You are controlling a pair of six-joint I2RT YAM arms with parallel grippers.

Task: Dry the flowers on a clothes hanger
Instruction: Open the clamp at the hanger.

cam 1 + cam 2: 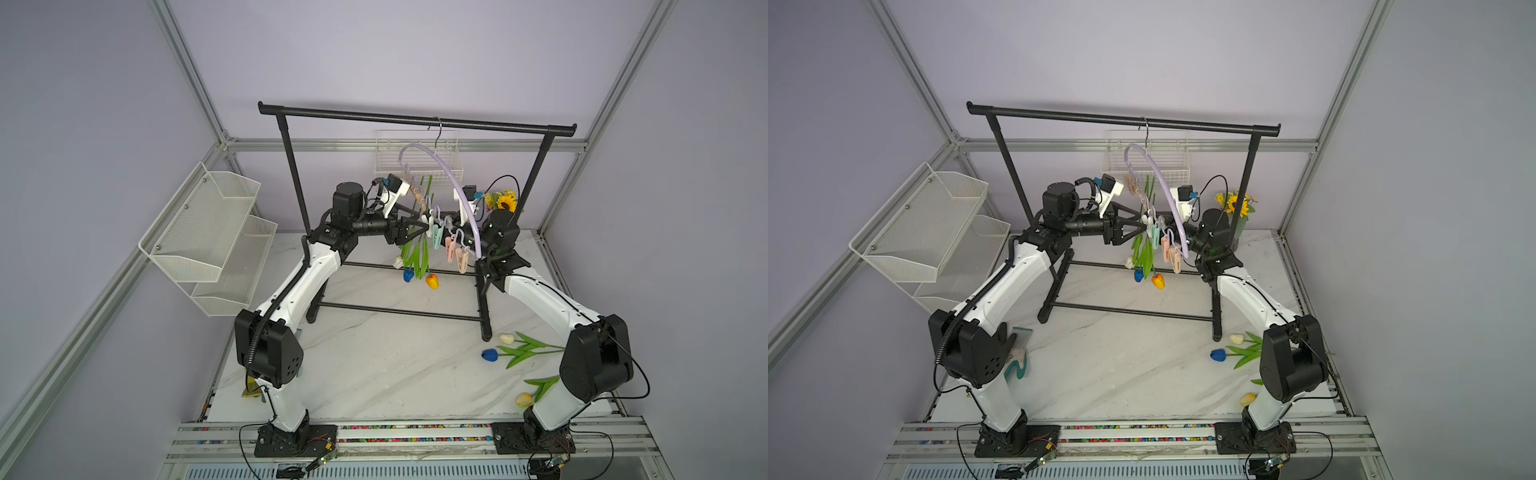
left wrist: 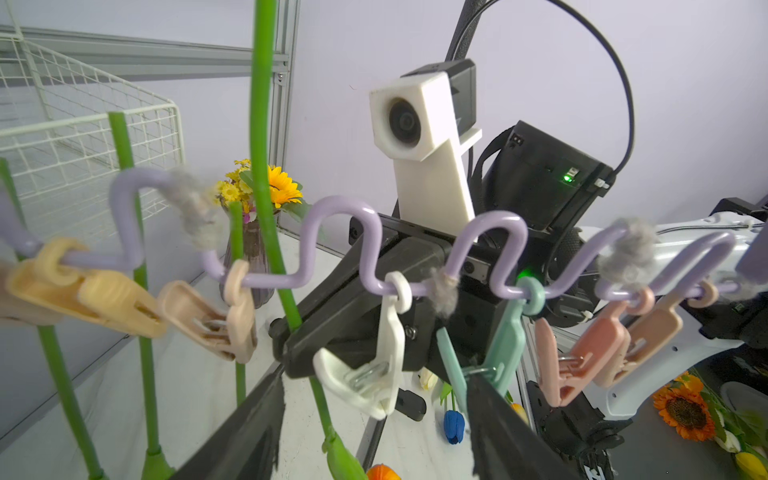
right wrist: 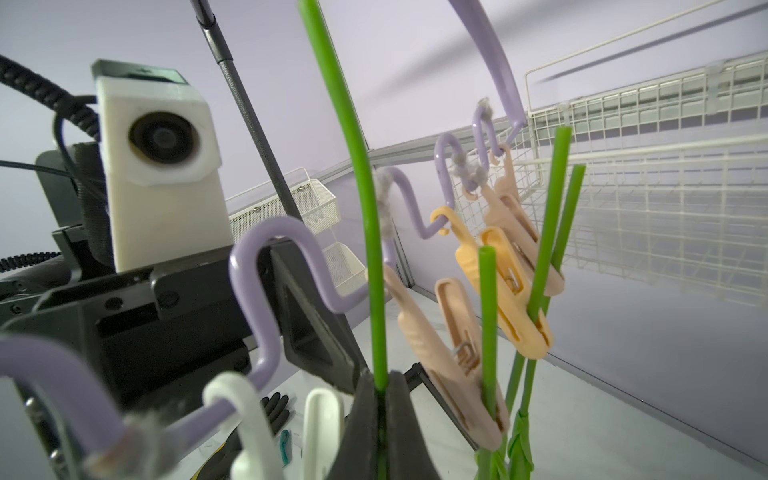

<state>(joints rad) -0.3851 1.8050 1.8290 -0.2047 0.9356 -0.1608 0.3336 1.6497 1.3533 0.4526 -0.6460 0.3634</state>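
Stems of the table tulips (image 1: 524, 350) partly behind the right arm (image 1: 594, 361)

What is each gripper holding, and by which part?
Right gripper: a tulip, by its stem. Left gripper: open, holding nothing; a white clothespin hangs between its jaws.

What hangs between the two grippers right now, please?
The clothes hanger's wavy bar with its clothespins hangs between the left gripper and the right gripper, which holds a flower, as the left wrist view shows.
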